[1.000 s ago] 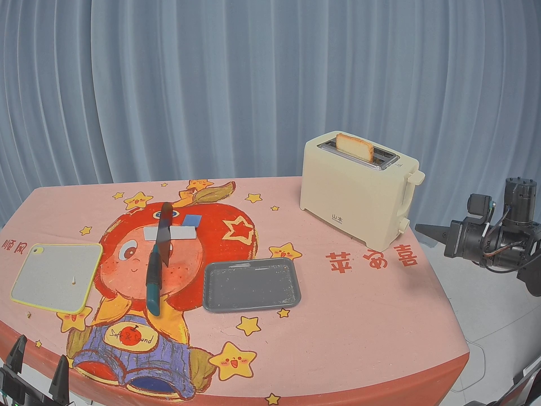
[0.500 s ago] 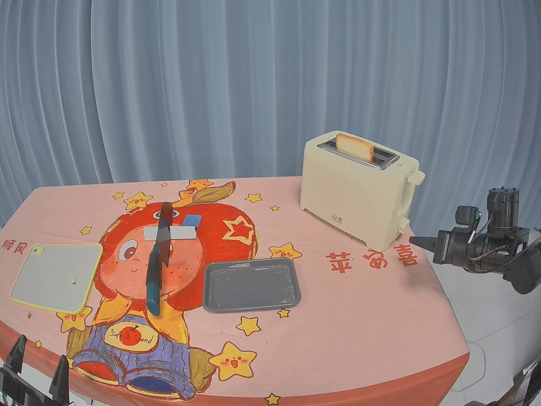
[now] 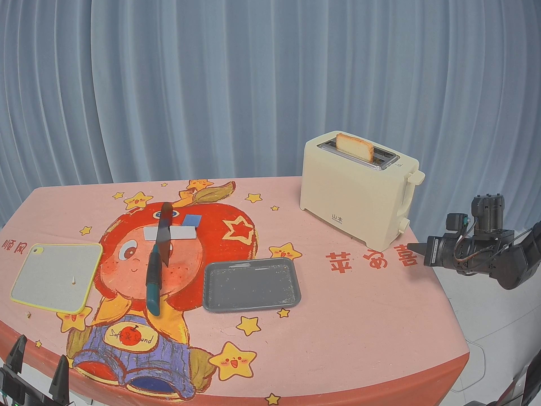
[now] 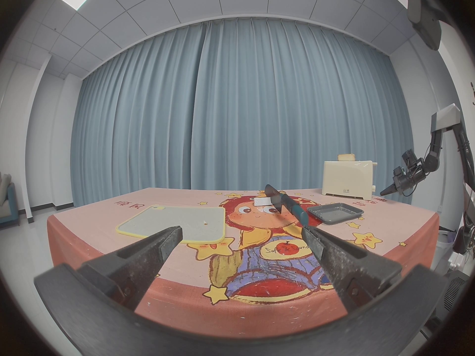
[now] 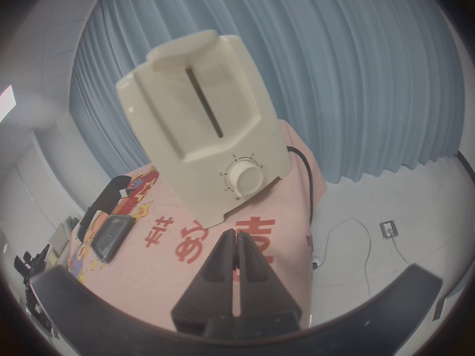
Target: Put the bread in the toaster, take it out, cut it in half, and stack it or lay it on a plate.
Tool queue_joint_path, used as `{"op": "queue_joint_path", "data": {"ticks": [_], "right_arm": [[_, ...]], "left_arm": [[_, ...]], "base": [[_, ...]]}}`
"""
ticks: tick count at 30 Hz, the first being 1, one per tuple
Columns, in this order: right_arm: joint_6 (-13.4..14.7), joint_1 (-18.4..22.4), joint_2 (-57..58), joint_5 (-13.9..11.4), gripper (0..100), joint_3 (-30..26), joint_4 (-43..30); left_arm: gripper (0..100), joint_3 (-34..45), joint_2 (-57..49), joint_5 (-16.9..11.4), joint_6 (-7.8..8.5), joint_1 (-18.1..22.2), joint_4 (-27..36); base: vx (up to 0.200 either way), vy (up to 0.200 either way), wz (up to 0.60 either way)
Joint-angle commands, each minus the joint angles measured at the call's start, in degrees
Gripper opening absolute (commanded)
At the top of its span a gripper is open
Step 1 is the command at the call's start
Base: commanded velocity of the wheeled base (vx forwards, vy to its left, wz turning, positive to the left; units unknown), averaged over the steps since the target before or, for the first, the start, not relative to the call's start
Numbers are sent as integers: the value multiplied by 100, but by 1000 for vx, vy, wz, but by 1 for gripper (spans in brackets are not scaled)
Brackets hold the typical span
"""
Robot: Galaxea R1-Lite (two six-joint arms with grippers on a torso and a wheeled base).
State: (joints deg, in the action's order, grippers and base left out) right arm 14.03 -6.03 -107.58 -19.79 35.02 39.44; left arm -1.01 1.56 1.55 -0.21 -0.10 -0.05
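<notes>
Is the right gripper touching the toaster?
Apart. The head view shows a strip of tablecloth between the right gripper, jaws shut, and the toaster, at the end with the lever.

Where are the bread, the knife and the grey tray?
bread [image 3: 355, 146]: head view, side face of the slice
knife [image 3: 153, 295]: head view, teal handle
grey tray [image 3: 251, 285]: head view, bare floor

The toaster [image 3: 358, 190] at the right is cream, the bread [image 3: 354, 146] in it golden-brown. The cloth [image 3: 360, 322] is pink with yellow stars, a red apple-faced figure and 3 red characters. The tray [image 3: 251, 284] is dark grey, the board [image 3: 56, 277] pale grey with a yellow-green rim, the knife [image 3: 153, 280] teal-handled.
</notes>
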Motion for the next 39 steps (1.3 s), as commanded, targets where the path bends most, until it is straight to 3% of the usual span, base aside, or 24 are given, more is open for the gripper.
{"op": "queue_joint_path", "data": {"ticks": [1,39], "right_arm": [[3,-12,-351,168,0,171,3],[56,-91,-272,256,0,365,3]], "left_arm": [[100,101,2,3,-6,1,-4],[100,101,2,3,21,1,5]], "base": [[0,0,0],[0,0,0]]}}
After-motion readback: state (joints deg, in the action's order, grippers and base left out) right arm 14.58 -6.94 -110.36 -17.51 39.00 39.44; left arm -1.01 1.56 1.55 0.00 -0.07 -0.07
